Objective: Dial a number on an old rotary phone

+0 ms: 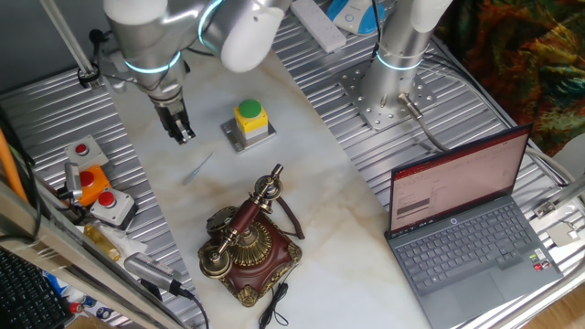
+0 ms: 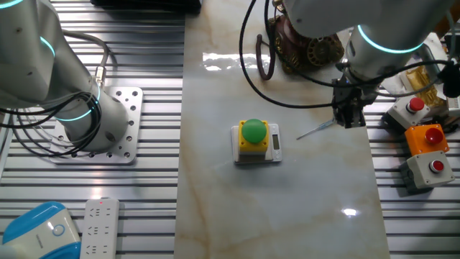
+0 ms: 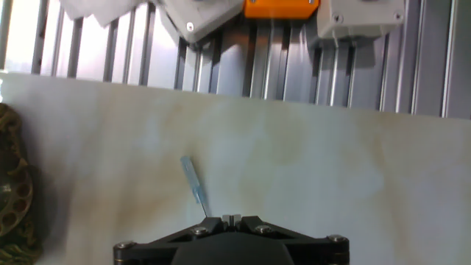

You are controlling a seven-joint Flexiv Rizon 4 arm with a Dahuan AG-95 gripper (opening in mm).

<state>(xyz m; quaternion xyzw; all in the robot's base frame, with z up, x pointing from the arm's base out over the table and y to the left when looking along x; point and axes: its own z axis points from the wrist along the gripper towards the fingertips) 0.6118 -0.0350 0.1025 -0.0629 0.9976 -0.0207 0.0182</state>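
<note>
The old rotary phone (image 1: 249, 245) stands at the front of the marble table, with a dark red-brown wooden base, a brass dial and its handset on the cradle. In the other fixed view the phone (image 2: 310, 49) is partly hidden by the arm. In the hand view only the phone's brass dial edge (image 3: 10, 193) shows, at the far left. My gripper (image 1: 183, 135) hangs above the table behind and to the left of the phone, well apart from it, with its jaws shut together. The gripper also shows in the other fixed view (image 2: 350, 121) and in the hand view (image 3: 231, 218). I see nothing between the fingers.
A small screwdriver lies on the marble under the gripper. A yellow box with a green button (image 1: 249, 121) stands nearby. Grey boxes with red buttons (image 1: 99, 196) sit at the left edge. A laptop (image 1: 466, 228) is open at the right, and the other arm's base (image 1: 388, 87) stands behind.
</note>
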